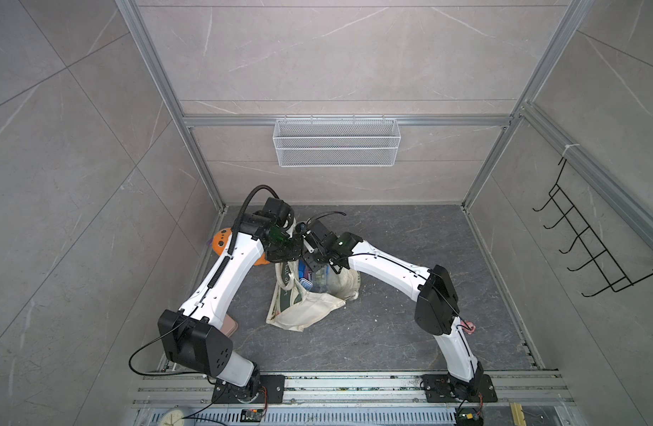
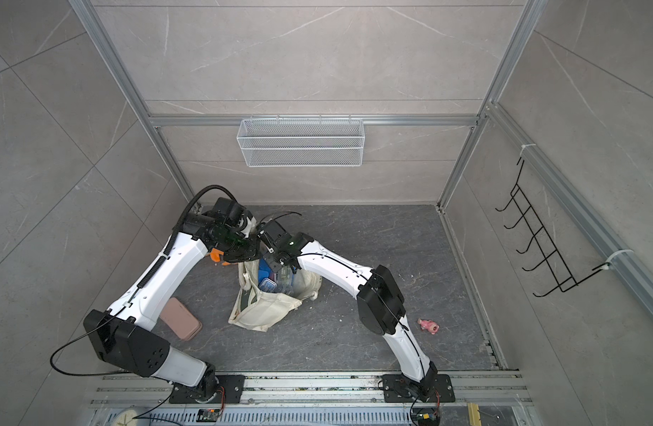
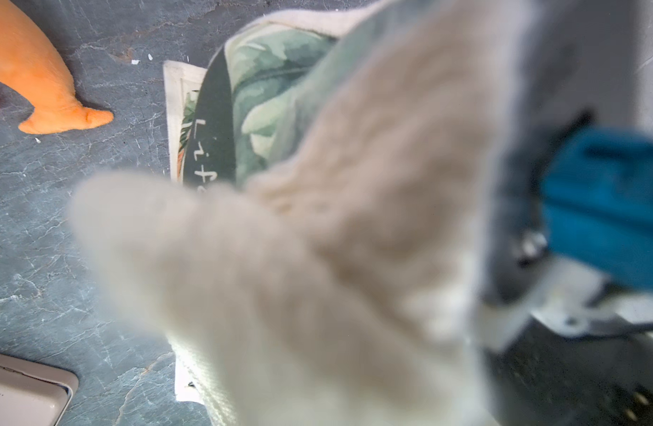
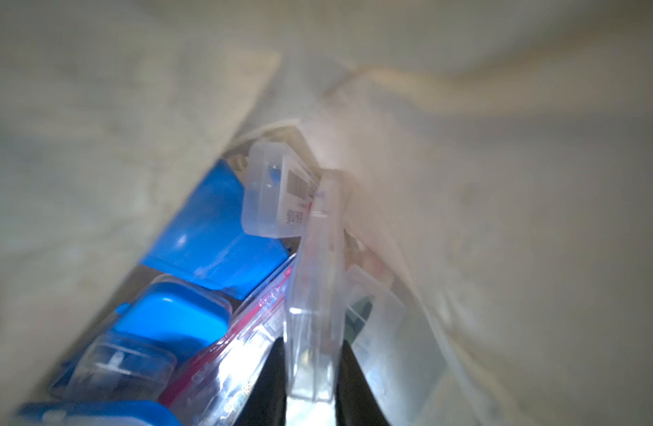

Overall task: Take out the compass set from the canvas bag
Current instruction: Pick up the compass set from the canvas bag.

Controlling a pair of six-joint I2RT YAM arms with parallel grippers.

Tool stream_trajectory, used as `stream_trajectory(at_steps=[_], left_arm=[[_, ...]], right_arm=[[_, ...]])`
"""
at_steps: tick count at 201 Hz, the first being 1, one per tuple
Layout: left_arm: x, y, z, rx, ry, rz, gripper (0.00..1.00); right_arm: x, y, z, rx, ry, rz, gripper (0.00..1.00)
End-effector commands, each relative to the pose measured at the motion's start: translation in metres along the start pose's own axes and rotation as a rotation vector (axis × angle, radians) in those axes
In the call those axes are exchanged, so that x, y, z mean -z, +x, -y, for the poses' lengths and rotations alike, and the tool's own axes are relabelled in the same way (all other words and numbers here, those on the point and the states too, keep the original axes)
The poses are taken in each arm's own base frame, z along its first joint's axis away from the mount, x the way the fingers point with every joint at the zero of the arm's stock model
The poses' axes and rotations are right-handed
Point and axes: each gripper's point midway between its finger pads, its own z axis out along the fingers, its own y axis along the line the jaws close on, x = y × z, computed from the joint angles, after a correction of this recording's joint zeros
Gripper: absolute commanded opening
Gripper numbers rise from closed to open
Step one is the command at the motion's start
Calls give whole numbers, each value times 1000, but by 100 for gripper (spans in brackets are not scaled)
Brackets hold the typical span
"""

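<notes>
Worktop [image 1: 391,295]: dark grey and veined, walled by pale grey tiles in an aluminium frame; a white mesh basket [image 1: 336,142] is hung on the back wall, well behind the canvas bag [image 1: 310,308].
Canvas bag: slumped mid-worktop with its mouth turned upward; the green printed panel is seen on its left flank.
Left jaws: hidden by cloth in the wrist view; judged clamped tight on the bag's left rim or handle, so that the mouth is held up.
Right jaws: placed inside the bag's mouth; the dark fingers [image 4: 269,383] are set narrow on either side of the compass set [image 4: 312,287] and appear pressed to its faces.
Compass set: taken to be the clear flat case stood on edge inside the bag, against its right cloth wall; not yet lifted out.
Neighbours in the bag: blue boxes [image 4: 214,236] and a pink pack [image 4: 251,321] just beside the case; a small labelled box [image 4: 277,191] at its far end.
Outside the bag: an orange plush toy [image 1: 221,243] behind-left, a pink-brown case [image 2: 181,318] front-left, a small pink toy [image 2: 428,326] well to the right.
Risk, slip: only the near end is gripped and the faces are smooth; the case could pivot or be squeezed out on a quick lift.
Risk, snag: the labelled box could be dragged along, or the far end caught in a cloth fold, if the pull is not straight.
Risk, bag: were the rim released, the mouth would likely collapse over the case.
</notes>
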Motion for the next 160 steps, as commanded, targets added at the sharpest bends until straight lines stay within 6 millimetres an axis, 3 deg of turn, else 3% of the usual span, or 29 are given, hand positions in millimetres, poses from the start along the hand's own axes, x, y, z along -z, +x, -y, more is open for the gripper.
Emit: stream_trajectory(at_steps=[1,70,160], left_arm=[[17,12,23,-50,100,-6,0],[18,11,22,-55,94,0,0],[21,9,23,-62,91,7,0]], right_arm=[[19,-8,-6,-52,-30,46,19],[98,-33,5,-164,-44,200,16],[171,-8,22,-229,-54,262,13]])
